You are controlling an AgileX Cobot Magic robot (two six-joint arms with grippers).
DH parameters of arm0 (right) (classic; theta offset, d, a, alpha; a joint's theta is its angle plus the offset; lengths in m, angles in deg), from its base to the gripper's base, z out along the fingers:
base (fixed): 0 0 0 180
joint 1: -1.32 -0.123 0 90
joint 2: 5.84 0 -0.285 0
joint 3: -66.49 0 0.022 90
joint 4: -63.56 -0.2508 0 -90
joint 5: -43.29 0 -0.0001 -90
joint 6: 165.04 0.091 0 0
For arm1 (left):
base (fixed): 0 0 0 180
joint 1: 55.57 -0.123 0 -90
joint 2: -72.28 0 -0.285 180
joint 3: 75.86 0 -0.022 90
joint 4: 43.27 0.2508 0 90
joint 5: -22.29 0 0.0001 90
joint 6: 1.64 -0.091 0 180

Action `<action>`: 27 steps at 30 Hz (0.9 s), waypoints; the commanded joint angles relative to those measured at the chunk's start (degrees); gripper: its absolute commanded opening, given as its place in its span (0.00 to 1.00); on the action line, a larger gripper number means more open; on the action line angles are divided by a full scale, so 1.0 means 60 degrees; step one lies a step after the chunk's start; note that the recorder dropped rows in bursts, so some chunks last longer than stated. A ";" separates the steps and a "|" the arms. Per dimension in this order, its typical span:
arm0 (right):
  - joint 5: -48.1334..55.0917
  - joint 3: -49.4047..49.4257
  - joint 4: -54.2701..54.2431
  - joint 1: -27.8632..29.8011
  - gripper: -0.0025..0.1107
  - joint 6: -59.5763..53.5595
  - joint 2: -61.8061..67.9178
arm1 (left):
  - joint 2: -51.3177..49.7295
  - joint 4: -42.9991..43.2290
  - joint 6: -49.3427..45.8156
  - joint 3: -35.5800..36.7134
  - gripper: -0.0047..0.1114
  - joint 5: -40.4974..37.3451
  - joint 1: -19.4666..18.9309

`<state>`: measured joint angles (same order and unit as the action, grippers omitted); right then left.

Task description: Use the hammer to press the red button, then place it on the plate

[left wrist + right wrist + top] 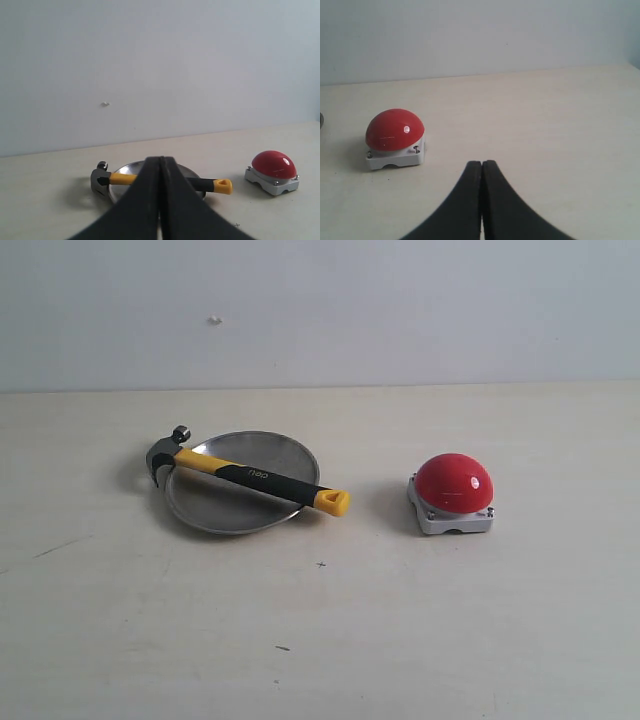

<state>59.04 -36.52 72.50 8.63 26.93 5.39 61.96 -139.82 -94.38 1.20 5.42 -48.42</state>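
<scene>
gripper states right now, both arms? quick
Left gripper: closed, holding nothing.
Right gripper: closed, holding nothing.

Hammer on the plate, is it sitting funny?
A little. The hammer lies slanted across the plate, its head poking out past one rim and its yellow end past the opposite rim. Nothing looks spilled or broken.

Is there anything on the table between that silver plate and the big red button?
Almost bare: in the exterior view only the yellow handle end of the hammer sticks past the plate toward the red button; the rest is bare table.
</scene>
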 commanded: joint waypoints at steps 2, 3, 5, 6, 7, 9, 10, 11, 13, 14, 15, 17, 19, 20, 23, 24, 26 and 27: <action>-0.0074 0.0039 -0.0015 0.0070 0.02 0.0019 -0.0047 | 0.0035 0.0000 0.0013 0.0026 0.04 0.0026 0.0031; -0.0074 0.0039 -0.0015 0.0070 0.02 0.0019 -0.0047 | 0.0035 0.0000 0.0013 0.0026 0.04 0.0026 0.0031; -0.0074 0.0039 -0.0015 0.0070 0.02 0.0019 -0.0047 | 0.0035 0.0000 0.0013 0.0026 0.04 0.0026 0.0031; -0.0074 0.0039 -0.0015 0.0070 0.02 0.0019 -0.0047 | 0.0035 0.0000 0.0013 0.0026 0.04 0.0026 0.0031; -0.0074 0.0039 -0.0015 0.0070 0.02 0.0019 -0.0047 | 0.0035 0.0000 0.0013 0.0026 0.04 0.0026 0.0031; -0.0074 0.0039 -0.0015 0.0070 0.02 0.0019 -0.0047 | 0.0035 0.0000 0.0013 0.0026 0.04 0.0026 0.0031; -0.0074 0.0039 -0.0015 0.0070 0.02 0.0019 -0.0047 | 0.0035 0.0000 0.0013 0.0026 0.04 0.0026 0.0031; -0.0074 0.0039 -0.0015 0.0070 0.02 0.0019 -0.0047 | 0.0035 0.0000 0.0013 0.0026 0.04 0.0026 0.0031; -0.0074 0.0039 -0.0015 0.0070 0.02 0.0019 -0.0047 | 0.0035 0.0000 0.0013 0.0026 0.04 0.0026 0.0031; -0.0074 0.0039 -0.0015 0.0070 0.02 0.0019 -0.0047 | 0.0035 0.0000 0.0013 0.0026 0.04 0.0026 0.0031; -0.0074 0.0039 -0.0015 0.0070 0.02 0.0019 -0.0047 | 0.0035 0.0000 0.0013 0.0026 0.04 0.0026 0.0031; -0.0074 0.0039 -0.0015 0.0070 0.02 0.0019 -0.0047 | 0.0035 0.0000 0.0013 0.0026 0.04 0.0026 0.0031; -0.0074 0.0039 -0.0015 0.0070 0.02 0.0019 -0.0047 | 0.0035 0.0000 0.0013 0.0026 0.04 0.0026 0.0031; -0.0074 0.0039 -0.0015 0.0070 0.02 0.0019 -0.0047 | 0.0035 0.0000 0.0013 0.0026 0.04 0.0026 0.0031; -0.0074 0.0039 -0.0015 0.0070 0.02 0.0019 -0.0047 | 0.0035 0.0000 0.0013 0.0026 0.04 0.0026 0.0031; -0.0074 0.0039 -0.0015 0.0070 0.02 0.0019 -0.0047 | 0.0035 0.0052 0.0013 0.0026 0.04 0.0026 0.0031; -0.0074 0.0039 -0.0015 0.0070 0.02 0.0019 -0.0047 | 0.0035 0.0489 -0.0033 0.0026 0.04 0.0224 0.0031; -0.0074 0.0039 -0.0015 0.0070 0.02 0.0019 -0.0047 | 0.0035 0.0866 -0.0033 0.0026 0.04 0.0347 0.0031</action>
<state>59.04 -36.52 72.50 8.63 27.07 5.39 61.96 -138.32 -94.49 1.20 6.10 -48.42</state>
